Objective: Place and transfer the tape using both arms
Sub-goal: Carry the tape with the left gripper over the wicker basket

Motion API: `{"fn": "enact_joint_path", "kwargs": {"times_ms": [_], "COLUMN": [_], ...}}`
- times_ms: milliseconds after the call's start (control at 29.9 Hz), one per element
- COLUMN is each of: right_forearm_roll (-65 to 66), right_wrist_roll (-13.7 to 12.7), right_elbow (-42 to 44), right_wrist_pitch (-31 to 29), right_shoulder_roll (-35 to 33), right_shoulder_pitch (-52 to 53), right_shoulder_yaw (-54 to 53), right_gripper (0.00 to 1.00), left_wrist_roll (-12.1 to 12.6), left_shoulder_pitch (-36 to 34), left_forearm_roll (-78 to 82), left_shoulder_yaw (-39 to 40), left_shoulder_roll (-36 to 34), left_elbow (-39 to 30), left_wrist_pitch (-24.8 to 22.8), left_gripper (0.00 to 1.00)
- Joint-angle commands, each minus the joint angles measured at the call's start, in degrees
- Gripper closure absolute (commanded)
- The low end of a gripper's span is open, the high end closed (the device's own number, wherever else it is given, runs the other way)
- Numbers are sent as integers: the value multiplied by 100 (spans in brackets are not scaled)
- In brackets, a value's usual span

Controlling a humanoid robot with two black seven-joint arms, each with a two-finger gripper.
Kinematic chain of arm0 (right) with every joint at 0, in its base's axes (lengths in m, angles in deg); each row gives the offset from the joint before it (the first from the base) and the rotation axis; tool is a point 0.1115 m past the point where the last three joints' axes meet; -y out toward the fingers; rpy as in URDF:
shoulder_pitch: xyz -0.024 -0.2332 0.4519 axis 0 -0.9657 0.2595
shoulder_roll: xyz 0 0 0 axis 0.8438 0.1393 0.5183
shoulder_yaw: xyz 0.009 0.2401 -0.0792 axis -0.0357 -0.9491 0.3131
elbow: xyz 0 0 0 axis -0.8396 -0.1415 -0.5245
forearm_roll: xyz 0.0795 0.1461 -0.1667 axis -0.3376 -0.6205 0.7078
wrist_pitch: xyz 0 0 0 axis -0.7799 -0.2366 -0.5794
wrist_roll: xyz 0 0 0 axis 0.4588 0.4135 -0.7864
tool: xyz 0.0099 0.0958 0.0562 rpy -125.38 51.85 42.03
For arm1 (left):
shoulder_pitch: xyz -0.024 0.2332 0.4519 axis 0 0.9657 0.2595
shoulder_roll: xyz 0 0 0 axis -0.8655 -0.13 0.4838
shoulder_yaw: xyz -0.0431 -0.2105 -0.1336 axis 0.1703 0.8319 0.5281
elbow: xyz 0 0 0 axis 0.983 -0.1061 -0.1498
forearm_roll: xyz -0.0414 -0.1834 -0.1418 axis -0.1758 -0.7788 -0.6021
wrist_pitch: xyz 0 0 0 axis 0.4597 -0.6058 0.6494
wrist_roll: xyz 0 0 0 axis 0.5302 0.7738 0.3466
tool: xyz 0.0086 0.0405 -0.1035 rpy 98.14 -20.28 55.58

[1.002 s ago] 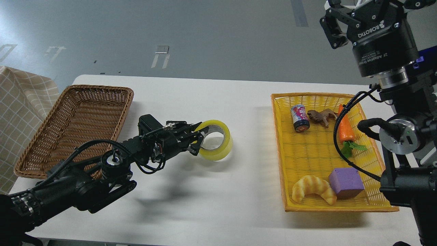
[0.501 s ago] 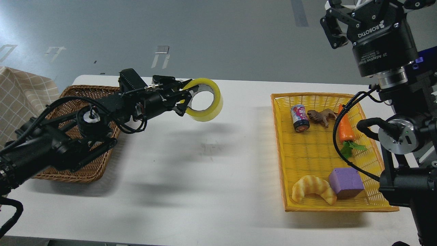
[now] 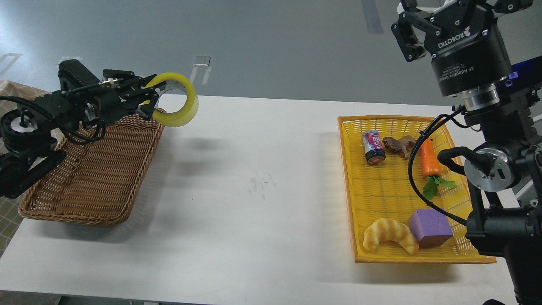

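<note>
The yellow tape roll (image 3: pixel 180 111) hangs in the air, held by my left gripper (image 3: pixel 151 98), which is shut on its rim. It sits over the far right corner of the brown wicker basket (image 3: pixel 84 173) at the table's left. My right gripper (image 3: pixel 413 25) is raised high at the top right, above the yellow basket; its fingers are partly cut off by the frame edge and nothing shows between them.
A yellow basket (image 3: pixel 351 182) on the right holds a can (image 3: pixel 372 146), a toy animal (image 3: pixel 400 145), a carrot (image 3: pixel 430 159), a croissant (image 3: pixel 389 241) and a purple block (image 3: pixel 430 226). A checked cloth (image 3: pixel 8 91) lies at the far left.
My left arm has lifted the tape off the table centre and carried it left and away, to above the wicker basket's far corner. The right arm has barely moved.
</note>
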Motion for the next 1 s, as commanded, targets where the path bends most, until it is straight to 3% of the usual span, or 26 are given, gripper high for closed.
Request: {"fn": "enact_joint_path", "kwargs": {"times_ms": [0, 301, 635, 969], "right_forearm_roll": [1, -8, 1, 18], "right_wrist_roll": [-1, -1, -1, -1], "right_elbow": [0, -8, 0, 0], "right_wrist_pitch": [-17, -43, -43, -34], "right_shoulder_roll": [-9, -17, -17, -17], "right_shoulder_pitch": [-37, -73, -73, -81], "right_shoulder_yaw": [23, 32, 32, 32], "right_gripper": [0, 0, 0, 0], "left_wrist_roll": [-326, -460, -571, -571], "left_shoulder_pitch": [365, 1017, 1308, 1475], "left_forearm_roll": [-206, -611, -980, -1384], "left_shoulder_yaw": [0, 0, -9, -298], "left_shoulder_roll": [-393, -562, -553, -105], "left_elbow": [58, 515, 1052, 1807], "left_wrist_pitch": [263, 774, 810, 810], "left_gripper": [86, 85, 84, 82]}}
